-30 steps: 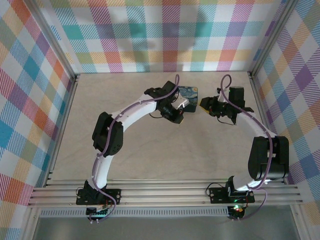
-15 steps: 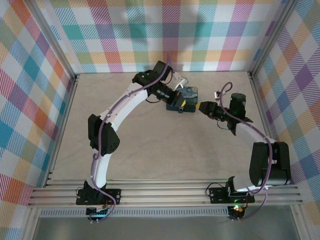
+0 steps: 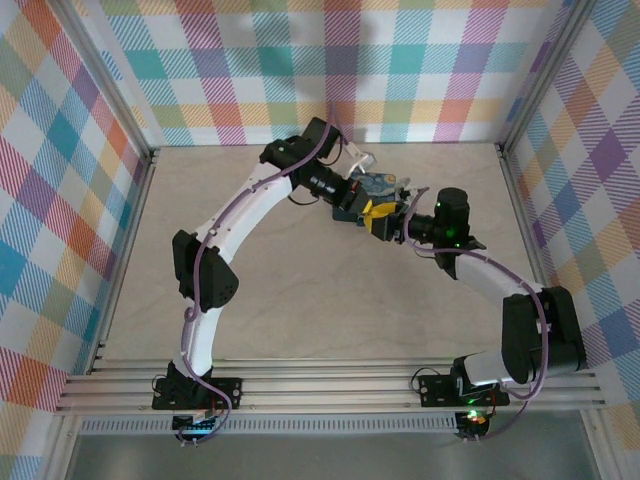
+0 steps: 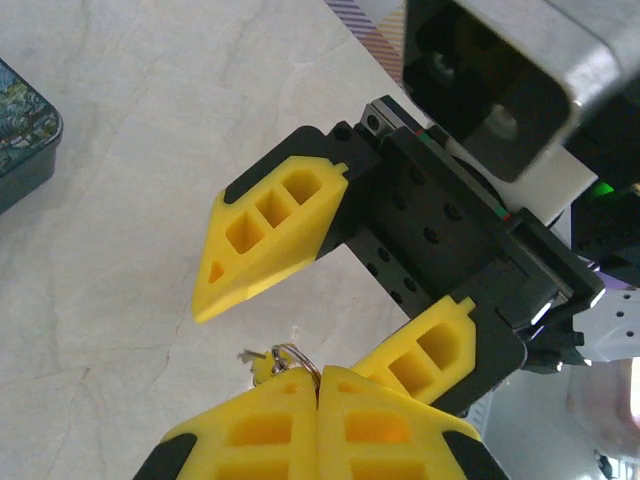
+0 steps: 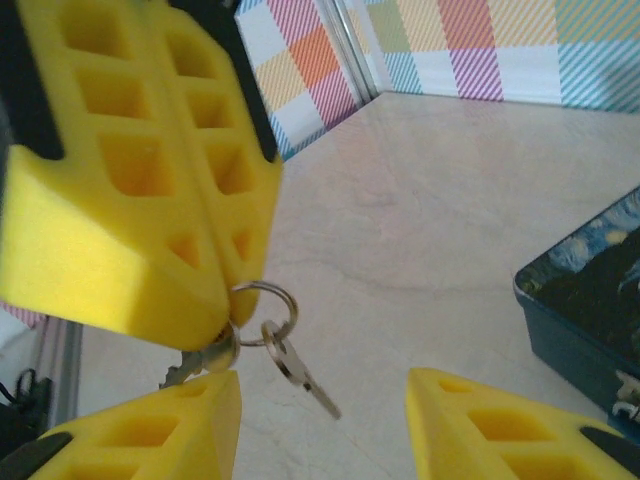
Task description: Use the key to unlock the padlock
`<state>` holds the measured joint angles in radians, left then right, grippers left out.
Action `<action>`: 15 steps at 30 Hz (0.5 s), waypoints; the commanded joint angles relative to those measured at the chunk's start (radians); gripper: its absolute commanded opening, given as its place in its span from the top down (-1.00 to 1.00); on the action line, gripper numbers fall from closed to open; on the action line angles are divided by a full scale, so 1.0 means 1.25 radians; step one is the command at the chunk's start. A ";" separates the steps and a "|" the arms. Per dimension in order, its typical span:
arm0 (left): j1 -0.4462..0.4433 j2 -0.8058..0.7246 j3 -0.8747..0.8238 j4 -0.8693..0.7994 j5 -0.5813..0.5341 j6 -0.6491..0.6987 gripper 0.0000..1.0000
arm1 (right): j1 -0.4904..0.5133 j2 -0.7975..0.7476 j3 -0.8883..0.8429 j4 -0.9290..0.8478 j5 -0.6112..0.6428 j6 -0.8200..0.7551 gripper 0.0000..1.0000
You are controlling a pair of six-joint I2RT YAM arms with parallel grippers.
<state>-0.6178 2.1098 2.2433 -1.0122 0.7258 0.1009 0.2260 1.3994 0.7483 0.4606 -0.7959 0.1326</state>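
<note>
The left end effector (image 4: 318,390) is pressed together, pinching the key ring (image 5: 262,310) at its tips, and one key (image 5: 300,378) dangles free, slanting downward. The right end effector (image 5: 325,392) is spread, with the key hanging just ahead in its gap, so it's the arm to take it. The padlock I can't pick out, possibly by the starry tin (image 5: 590,290) just right on the pale counter (image 5: 430,200). Open floor all round.
</note>
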 commanded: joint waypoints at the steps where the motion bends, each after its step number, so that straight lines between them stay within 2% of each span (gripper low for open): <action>1: 0.006 -0.035 0.024 -0.017 0.043 -0.013 1.00 | 0.017 -0.003 0.030 -0.015 0.005 -0.108 0.06; 7: 0.010 -0.038 0.025 -0.019 0.067 -0.018 1.00 | 0.036 0.005 0.050 -0.066 0.027 -0.178 0.09; 15: 0.014 -0.043 0.034 -0.035 0.100 -0.018 1.00 | 0.038 0.001 0.048 -0.067 0.064 -0.240 0.22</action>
<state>-0.6052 2.1048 2.2509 -1.0271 0.8005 0.0898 0.2665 1.3998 0.7815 0.3843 -0.7250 -0.1001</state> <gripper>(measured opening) 0.048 0.392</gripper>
